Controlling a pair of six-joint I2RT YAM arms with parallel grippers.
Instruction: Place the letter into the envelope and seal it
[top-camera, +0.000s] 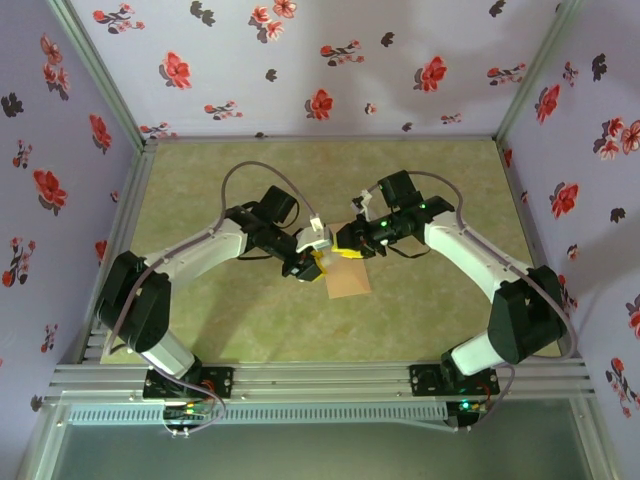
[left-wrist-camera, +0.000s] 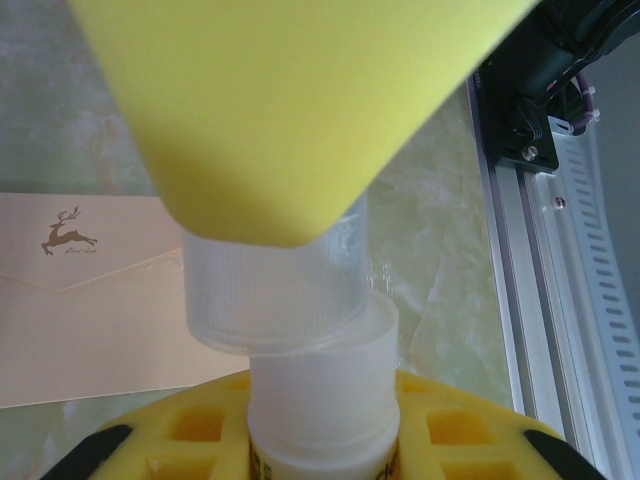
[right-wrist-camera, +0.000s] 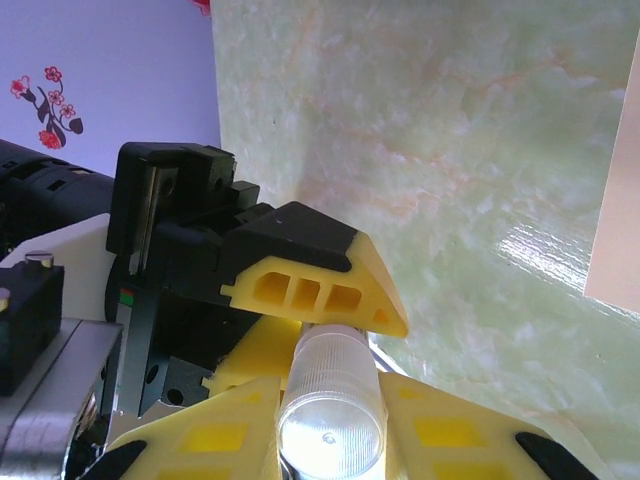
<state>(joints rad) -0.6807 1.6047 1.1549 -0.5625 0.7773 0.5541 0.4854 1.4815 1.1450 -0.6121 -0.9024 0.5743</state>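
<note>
Sealing step: judged in hand, glue stick and its loose cap held for recapping.
Envelope: flat on table, just beneath both grippers; whether it contains the letter cannot be told.
Left gripper: jaws narrow, clamping stick body.
Right gripper: jaws narrow, clamping ribbed cap.
Next move: line the cap up and push it onto the stick.

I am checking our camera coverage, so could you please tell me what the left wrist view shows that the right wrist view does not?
The left wrist view adds the flap face of the envelope with its deer mark, the white body of the glue stick and the aluminium rail. The right wrist view adds the floral wall and the closed end of the ribbed cap. Both share the cap, the green table and the envelope, which is just a tan sliver at the right wrist view's edge.
</note>
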